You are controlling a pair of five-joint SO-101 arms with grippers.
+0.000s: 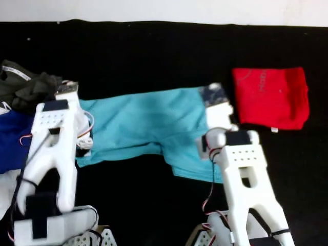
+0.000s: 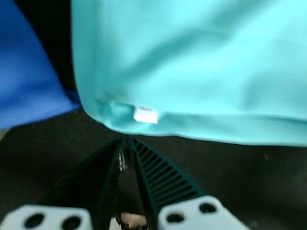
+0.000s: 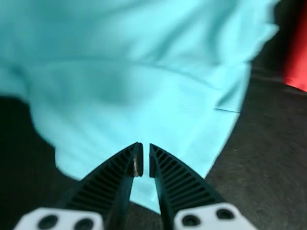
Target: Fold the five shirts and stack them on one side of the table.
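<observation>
A teal shirt lies spread across the middle of the black table, one flap reaching toward the front. My left gripper is shut, its tips right at the teal shirt's hem, near a small white tag. My right gripper hovers over the other end of the teal shirt, fingers almost together and no cloth seen between them. A folded red shirt rests at the back right. Left of the teal one lie a blue shirt and a crumpled dark green shirt.
White cloth shows at the front left edge beside the left arm's base. Bare black table stretches along the back and in front of the teal shirt between the two arms. The red shirt's edge lies close to the right gripper.
</observation>
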